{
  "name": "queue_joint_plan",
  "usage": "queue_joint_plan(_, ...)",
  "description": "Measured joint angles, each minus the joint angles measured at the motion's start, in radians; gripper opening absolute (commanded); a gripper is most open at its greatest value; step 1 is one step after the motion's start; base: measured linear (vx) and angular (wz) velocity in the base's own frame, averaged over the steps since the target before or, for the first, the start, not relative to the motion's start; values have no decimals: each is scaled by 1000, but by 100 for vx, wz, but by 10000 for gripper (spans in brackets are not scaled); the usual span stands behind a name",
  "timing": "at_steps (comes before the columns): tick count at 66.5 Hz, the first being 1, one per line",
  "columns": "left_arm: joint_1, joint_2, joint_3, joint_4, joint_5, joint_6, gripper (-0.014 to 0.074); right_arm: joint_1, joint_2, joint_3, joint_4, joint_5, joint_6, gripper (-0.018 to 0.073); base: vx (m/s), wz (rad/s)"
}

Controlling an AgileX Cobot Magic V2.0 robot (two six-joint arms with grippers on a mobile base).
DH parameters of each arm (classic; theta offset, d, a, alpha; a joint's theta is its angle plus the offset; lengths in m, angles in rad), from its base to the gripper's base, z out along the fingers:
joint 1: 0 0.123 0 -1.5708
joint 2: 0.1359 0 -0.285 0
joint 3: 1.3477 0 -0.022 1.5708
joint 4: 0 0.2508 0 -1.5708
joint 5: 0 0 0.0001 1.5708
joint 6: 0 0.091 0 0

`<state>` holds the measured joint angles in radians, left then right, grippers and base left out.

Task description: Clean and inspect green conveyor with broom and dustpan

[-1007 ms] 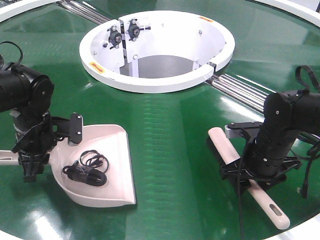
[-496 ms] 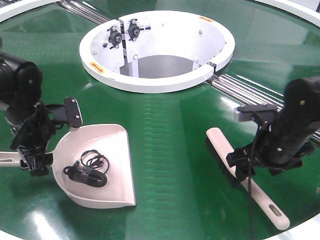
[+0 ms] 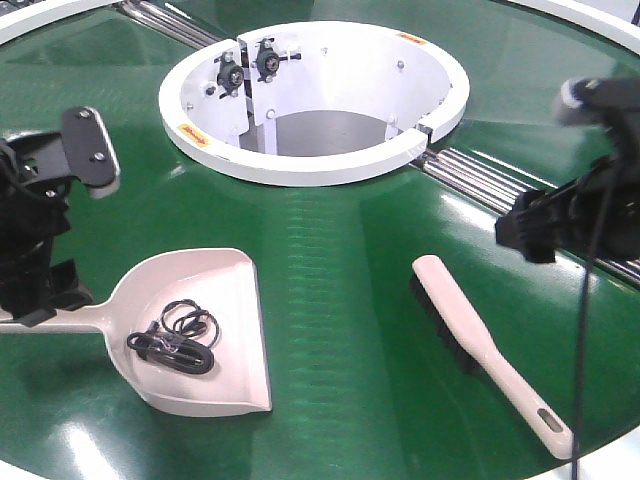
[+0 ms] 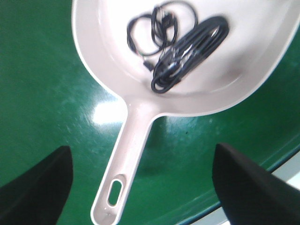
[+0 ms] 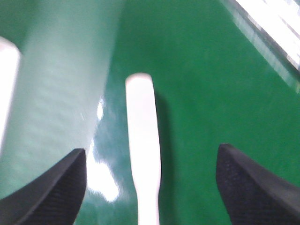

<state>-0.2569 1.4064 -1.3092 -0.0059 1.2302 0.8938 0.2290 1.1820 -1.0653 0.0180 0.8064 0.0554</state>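
The dustpan point(image 3: 215, 335) lies on the green conveyor point(image 3: 340, 260) at the front left, with a coiled black cable point(image 3: 175, 340) inside it. My left gripper point(image 3: 40, 298) is open and hovers over the dustpan's handle end, not touching it. In the left wrist view the handle point(image 4: 129, 159) runs between the spread fingers of the left gripper point(image 4: 141, 150), below the dustpan point(image 4: 117, 61) and cable point(image 4: 187, 49). The broom point(image 3: 480, 340) lies on the belt at the front right. My right gripper point(image 3: 530, 235) is open and raised above and right of it. The right wrist view shows the broom point(image 5: 143, 140) below the right gripper point(image 5: 152, 150).
The white ring hub point(image 3: 310, 95) stands at the middle back. Silver rails point(image 3: 500, 185) run from it to the right, under my right arm. The conveyor's white outer rim point(image 3: 610, 455) is close to the broom's handle tip.
Both grippers have let go and lifted away. The left arm rose off the dustpan handle. The right arm rose up and to the right off the broom, which now lies free.
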Motion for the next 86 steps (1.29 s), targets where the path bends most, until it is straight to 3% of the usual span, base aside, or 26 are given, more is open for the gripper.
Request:
queue_joint_plan(20, 0, -185, 0, -210, -42, -84, 575, 0, -227, 6, -10, -14, -6, 550, 0, 0)
queue_joint_plan(38, -1, -422, 40, -228, -102, -303, 575, 0, -509, 203, -10, -160, -73, 548, 0, 0)
queue_joint_plan(49, -1, -571, 279, -230, -285, -379, 575, 0, -730, 407, -10, -285, -105, 531, 0, 0)
queue_joint_plan(70, -1, -980, 869, -241, -861, -481, 575, 0, -1093, 701, -10, -354, -130, 487, 0, 0)
queue_joint_plan(86, -1, -1039, 1061, -241, -1063, -487, 556, 0, -1099, 864, -7, -493, -134, 442, 0, 0)
